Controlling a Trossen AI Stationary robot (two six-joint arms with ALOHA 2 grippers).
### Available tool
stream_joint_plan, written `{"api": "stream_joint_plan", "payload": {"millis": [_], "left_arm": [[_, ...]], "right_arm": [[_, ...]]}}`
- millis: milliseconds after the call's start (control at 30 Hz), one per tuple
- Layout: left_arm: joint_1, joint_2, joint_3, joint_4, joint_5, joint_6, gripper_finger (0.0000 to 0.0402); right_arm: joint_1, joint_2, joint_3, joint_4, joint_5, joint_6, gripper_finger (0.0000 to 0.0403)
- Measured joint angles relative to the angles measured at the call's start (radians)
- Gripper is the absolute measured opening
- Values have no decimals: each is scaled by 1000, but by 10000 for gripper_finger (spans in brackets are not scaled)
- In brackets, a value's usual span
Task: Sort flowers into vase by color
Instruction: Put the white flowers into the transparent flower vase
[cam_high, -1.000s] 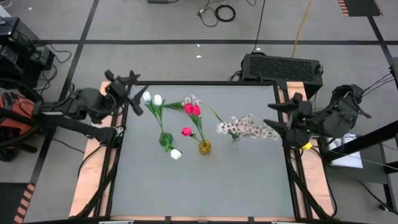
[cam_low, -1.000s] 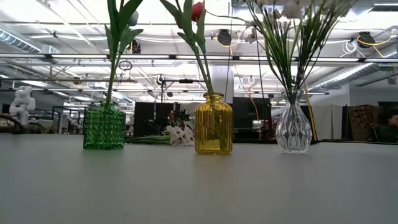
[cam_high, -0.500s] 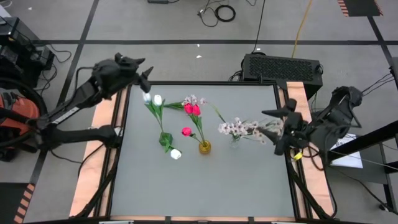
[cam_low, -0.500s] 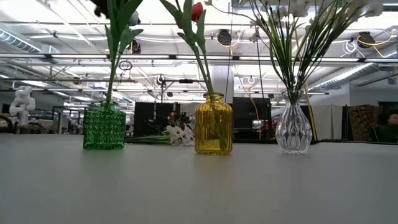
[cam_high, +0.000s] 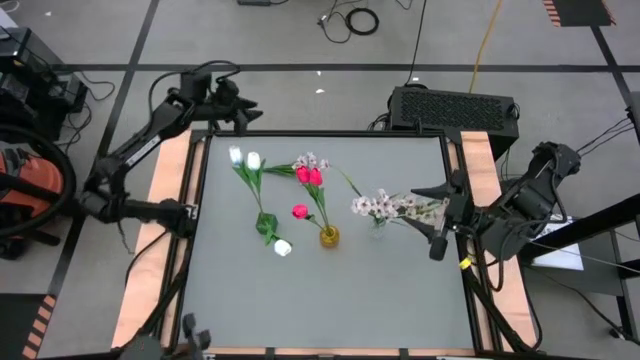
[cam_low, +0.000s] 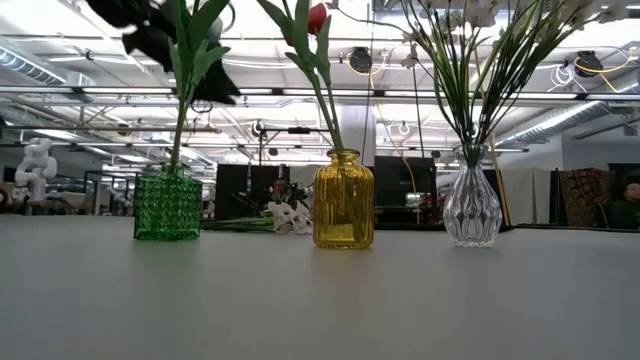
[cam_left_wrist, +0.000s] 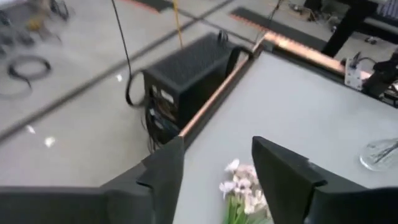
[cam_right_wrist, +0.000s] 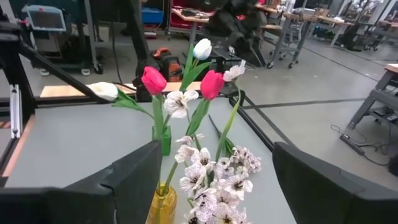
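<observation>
Three vases stand in a row mid-table. The green vase holds white tulips. The yellow vase holds pink-red tulips. The clear vase holds pale blossom sprays. One more pale spray lies flat on the table behind them. My left gripper hovers open above the table's far-left corner. My right gripper is open, just right of the clear vase's sprays.
A black box sits on the floor beyond the far edge. Wooden rails run along both sides of the table. The grey top in front of the vases is bare. Cables lie on the floor behind.
My left gripper has swung from the table's left edge down and toward the far-left corner, turning to face along the far edge. My right gripper has moved from the right edge toward the clear vase's sprays. Vases and flowers have stayed put.
</observation>
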Motion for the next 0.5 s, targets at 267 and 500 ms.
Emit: {"api": "stream_joint_plan", "payload": {"millis": [267, 500], "left_arm": [[22, 172, 0, -18, 81, 30, 133], [7, 282, 0, -82, 133, 160, 127]], "right_arm": [[0, 34, 0, -1, 6, -17, 297], [0, 35, 0, -1, 6, -18, 297]]}}
